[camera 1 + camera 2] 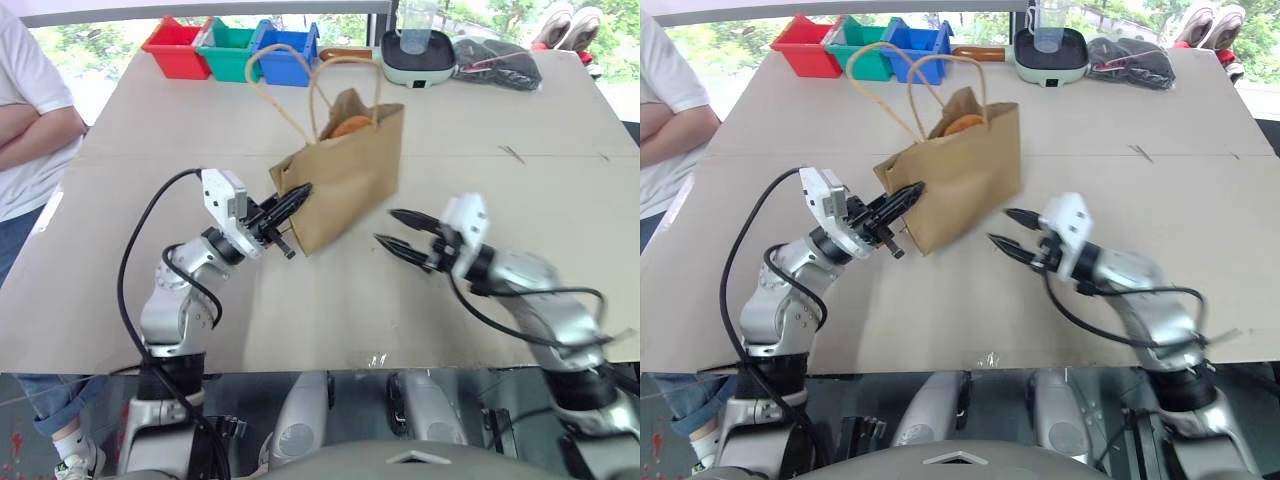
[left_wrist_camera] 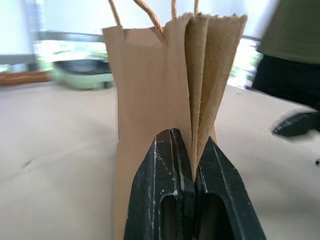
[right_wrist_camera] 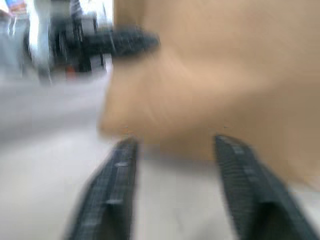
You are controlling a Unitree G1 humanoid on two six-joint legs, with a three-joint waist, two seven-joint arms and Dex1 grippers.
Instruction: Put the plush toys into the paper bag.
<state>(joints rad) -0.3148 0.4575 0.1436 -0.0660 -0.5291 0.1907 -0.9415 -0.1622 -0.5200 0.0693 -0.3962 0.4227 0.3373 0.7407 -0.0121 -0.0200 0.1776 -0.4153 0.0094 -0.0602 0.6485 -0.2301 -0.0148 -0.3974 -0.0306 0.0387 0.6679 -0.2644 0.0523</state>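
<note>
The brown paper bag (image 1: 350, 170) stands tilted in the middle of the table, its cord handles up. An orange-brown plush toy (image 1: 352, 126) peeks out of its open top. My left gripper (image 1: 298, 195) is shut on the bag's left side edge; in the left wrist view the black fingers (image 2: 165, 165) pinch the folded paper (image 2: 150, 85). My right gripper (image 1: 386, 226) hovers open just right of the bag's lower corner, nothing between its fingers (image 3: 115, 185). The right wrist view shows the bag (image 3: 215, 75) close ahead and the left gripper (image 3: 130, 42) at its far edge.
Red (image 1: 178, 48), green (image 1: 230, 48) and blue (image 1: 288, 52) bins line the table's far edge, beside a pale green cooker (image 1: 418, 58) and a dark bundle (image 1: 497, 62). A person (image 1: 25, 120) stands with folded arms at the table's left side.
</note>
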